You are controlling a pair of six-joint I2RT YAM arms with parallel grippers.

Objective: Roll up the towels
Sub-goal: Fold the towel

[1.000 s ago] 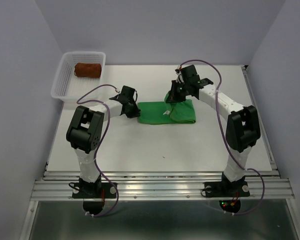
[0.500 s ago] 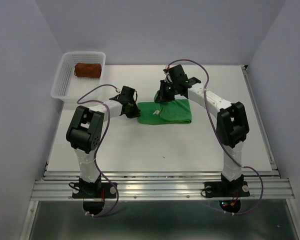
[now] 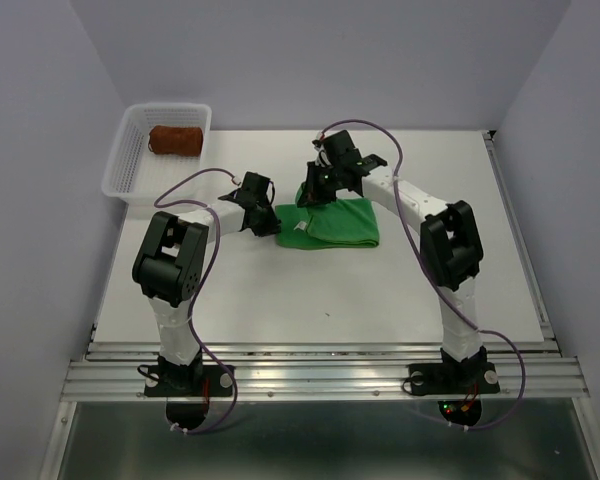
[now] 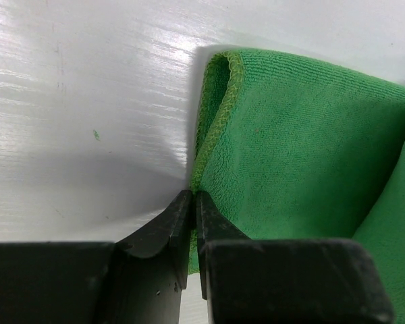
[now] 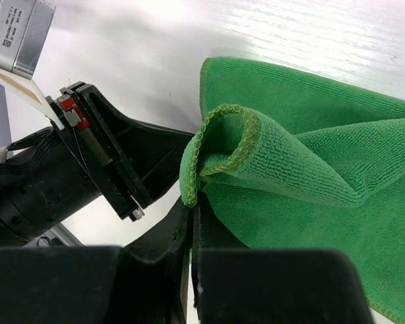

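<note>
- A green towel (image 3: 340,224) is seen on the white table (image 3: 280,300), a little toward 12 o'clock from the table's middle in the top view.
- The towel's 9 o'clock edge is pinched by the left gripper (image 3: 270,225). In the left wrist view its jaws are pressed almost together on the hem, with the rest of the cloth spread flat beyond them.
- The right gripper (image 3: 311,198) is closed narrowly on a folded-over layer of the same towel. In the right wrist view the gripped hem is curled into a small loop just above the fingertips.
- The raised fold is held over the flat lower layer, near the towel's 9 o'clock end and close to the left gripper.
- A white basket (image 3: 130,170) is set at the table's 10 o'clock corner.
- A brown rolled towel (image 3: 175,139) is lying inside the basket, at its 12 o'clock end.
</note>
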